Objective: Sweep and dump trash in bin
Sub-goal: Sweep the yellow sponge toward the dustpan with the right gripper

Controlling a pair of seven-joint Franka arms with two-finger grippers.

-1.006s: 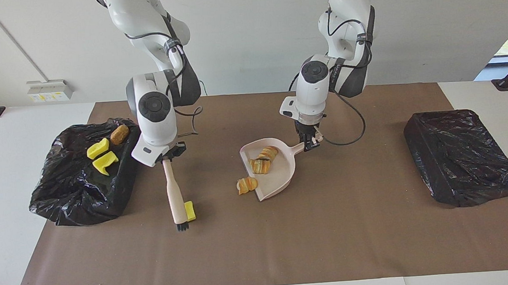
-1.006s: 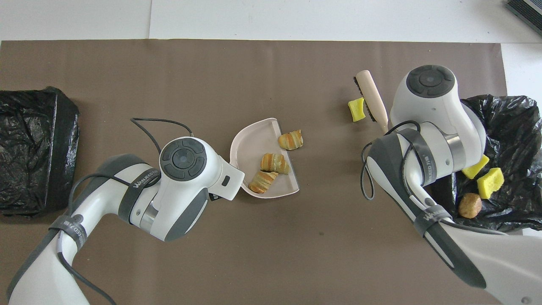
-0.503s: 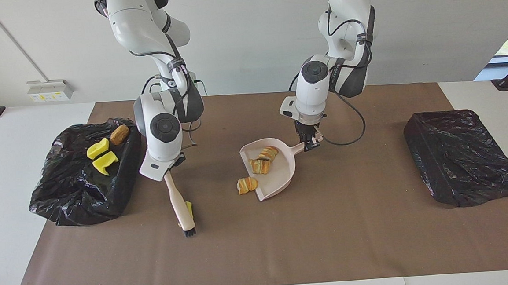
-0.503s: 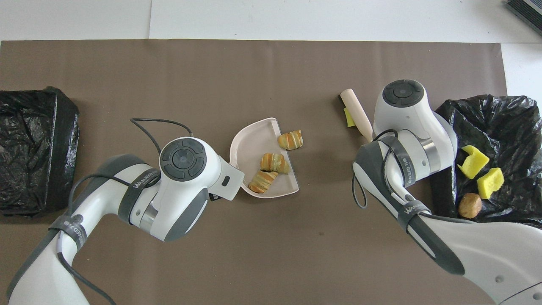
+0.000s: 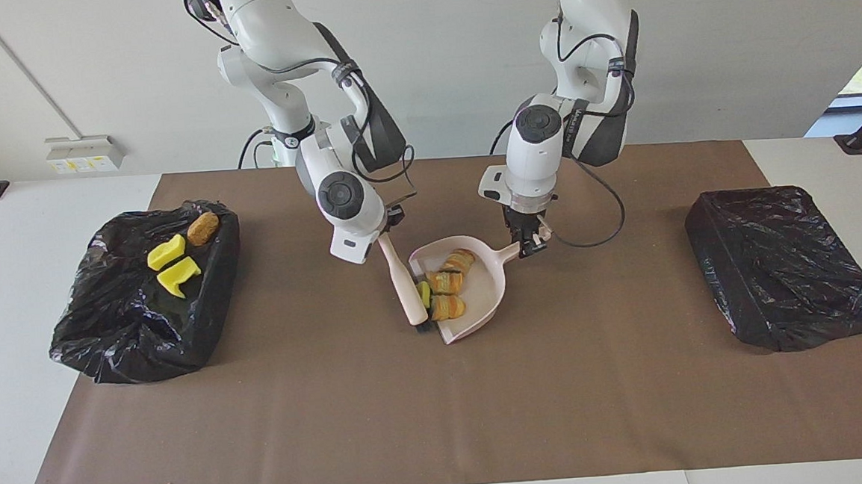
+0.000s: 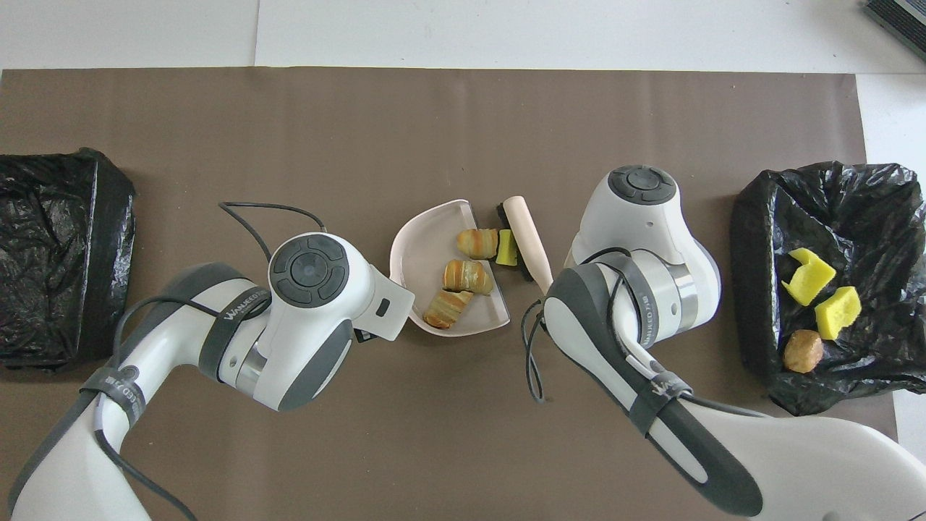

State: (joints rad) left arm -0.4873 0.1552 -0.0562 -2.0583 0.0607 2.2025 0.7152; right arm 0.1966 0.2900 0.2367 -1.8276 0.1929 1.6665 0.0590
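Note:
My left gripper (image 5: 527, 243) is shut on the handle of the pale pink dustpan (image 5: 479, 299) (image 6: 427, 250), which rests on the brown mat. Three croissant pieces of trash (image 5: 445, 282) (image 6: 468, 276) lie in the pan. My right gripper (image 5: 384, 230) is shut on the wooden brush (image 5: 404, 285) (image 6: 528, 235), whose bristles press a yellow chunk (image 5: 424, 293) (image 6: 508, 248) against the pan's mouth. The open black-bagged bin (image 5: 108, 344) (image 6: 752, 289) sits at the right arm's end. It holds two yellow chunks (image 5: 170, 264) (image 6: 821, 289) and a brown bun (image 5: 203, 227) (image 6: 803, 351).
A second box covered in a black bag (image 5: 784, 265) (image 6: 58, 253) stands at the left arm's end of the table. The brown mat (image 5: 442, 421) covers the table's middle, with white table around it.
My right arm swept the brush and the yellow chunk across the mat to the dustpan's mouth, pushing the loose croissant into the pan. The left gripper and dustpan stayed put.

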